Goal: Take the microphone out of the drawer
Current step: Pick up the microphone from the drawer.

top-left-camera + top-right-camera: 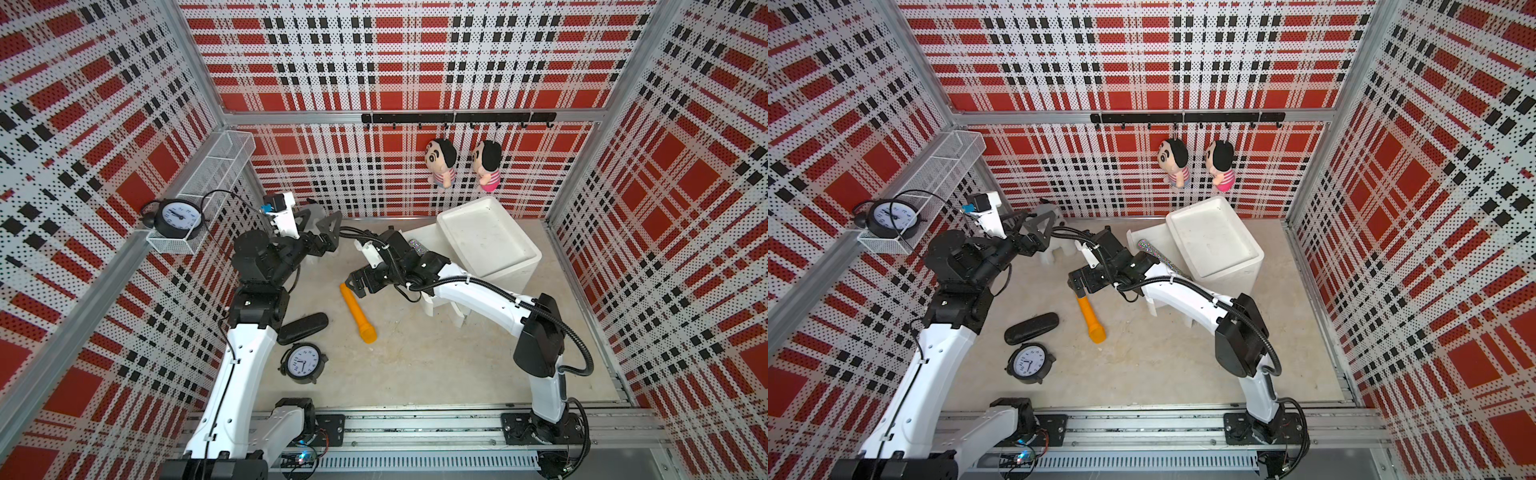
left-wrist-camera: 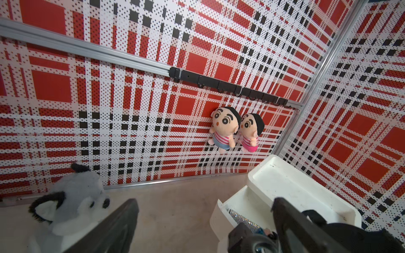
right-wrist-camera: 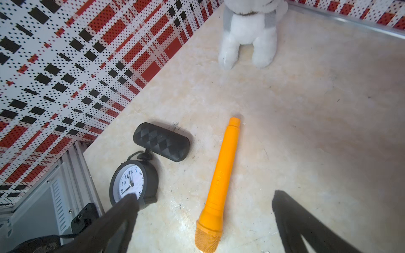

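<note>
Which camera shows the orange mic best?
The right wrist view: the orange mic lies close, its whole length unblocked. Both top views show it small and far. The left wrist view misses it.

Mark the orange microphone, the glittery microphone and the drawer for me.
orange microphone (image 3: 222, 175), right wrist view, mid handle.
glittery microphone (image 1: 1152, 250), in a top view, shaft.
drawer (image 2: 219, 223), left wrist view, outer wall.
</note>
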`<state>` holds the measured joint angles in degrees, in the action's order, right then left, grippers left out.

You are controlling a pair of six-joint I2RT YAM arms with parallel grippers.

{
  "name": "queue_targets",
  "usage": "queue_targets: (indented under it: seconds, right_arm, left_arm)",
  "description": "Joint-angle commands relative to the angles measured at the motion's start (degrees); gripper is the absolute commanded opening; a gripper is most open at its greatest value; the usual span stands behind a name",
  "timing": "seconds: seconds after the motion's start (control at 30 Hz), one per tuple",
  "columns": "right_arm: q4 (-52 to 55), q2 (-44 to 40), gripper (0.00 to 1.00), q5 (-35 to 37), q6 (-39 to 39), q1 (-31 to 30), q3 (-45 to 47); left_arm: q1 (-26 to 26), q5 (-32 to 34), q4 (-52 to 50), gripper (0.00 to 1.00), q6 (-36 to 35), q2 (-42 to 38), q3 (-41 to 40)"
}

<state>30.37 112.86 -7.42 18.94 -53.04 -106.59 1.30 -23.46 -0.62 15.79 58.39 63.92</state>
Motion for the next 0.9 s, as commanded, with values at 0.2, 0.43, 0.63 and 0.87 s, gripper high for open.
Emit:
queue_targets:
  seconds: [0.2,0.43,0.63,0.87]
  right_arm:
    - [4.3,-13.1,1.00,5.7,-7.9,0.3,0.3]
    - [12.1,-17.9,1.00,9.0,-8.7,4.9,-1.3]
    - [18.2,-23.3,1.00,10.6,-8.7,12.4,0.9]
    - [17.6,-31.3,1.00,7.7,-8.7,25.5,10.3]
  left_arm:
    - [0.3,-3.0,-3.2,0.98,-3.7,-0.4,1.9]
    - [2.8,-5.7,-7.5,0.98,-8.1,0.8,3.7]
    - [10.3,-6.3,-15.3,0.98,-13.2,5.8,7.8]
    - [23.0,6.1,-24.6,0.98,-17.3,14.9,15.4]
